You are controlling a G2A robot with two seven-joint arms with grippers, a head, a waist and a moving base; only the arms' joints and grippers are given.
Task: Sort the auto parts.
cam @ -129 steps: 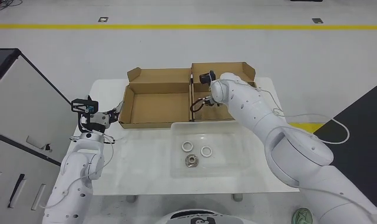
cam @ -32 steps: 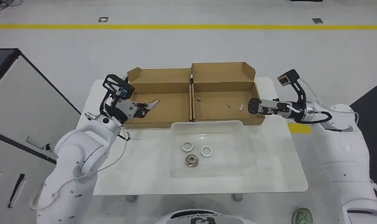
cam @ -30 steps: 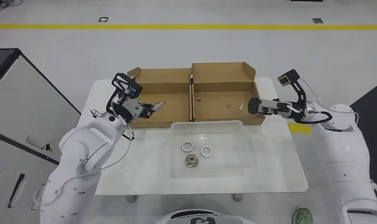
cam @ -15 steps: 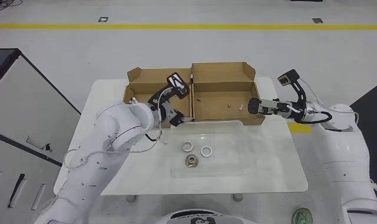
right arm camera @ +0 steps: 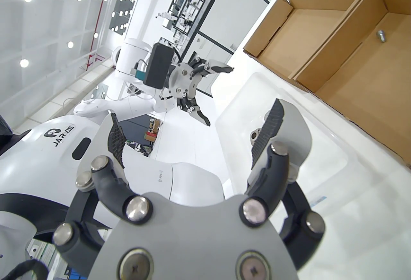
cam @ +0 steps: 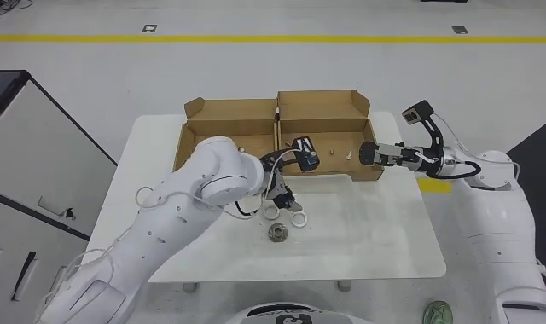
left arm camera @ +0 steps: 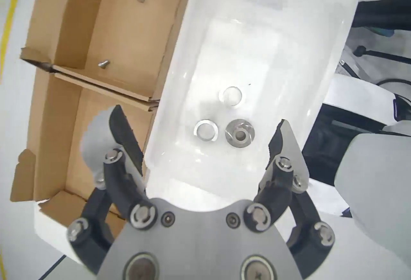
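In the top view, the left gripper [cam: 287, 201] hangs over the clear tray [cam: 337, 234]. The tray lies on the white table [cam: 401, 247], just in front of the right box [cam: 328, 111] and the left box [cam: 230, 111], two cardboard boxes standing side by side and touching. Two rings [cam: 299, 219] and a flanged bushing [cam: 276, 232] lie close together in the tray's left part, right by the left gripper. Small bolts [cam: 348, 153] lie in the right box, and the right gripper [cam: 365, 153] is at that box's outer wall, off the tray. In the left wrist view, the left gripper's fingers [left arm camera: 123, 133] are spread wide above the tray with nothing between them. The two rings and the flanged bushing rest on the tray floor beneath, the bushing just beside one ring, and three bolts lie apart from one another on the floor of the right box. In the right wrist view, the right gripper's fingers [right arm camera: 269, 130] are parted and empty, with the tray and the right box in front of them. One bolt shows inside that box, the flanged bushing peeks out beside one finger, and the left gripper shows farther off with its jaws spread.
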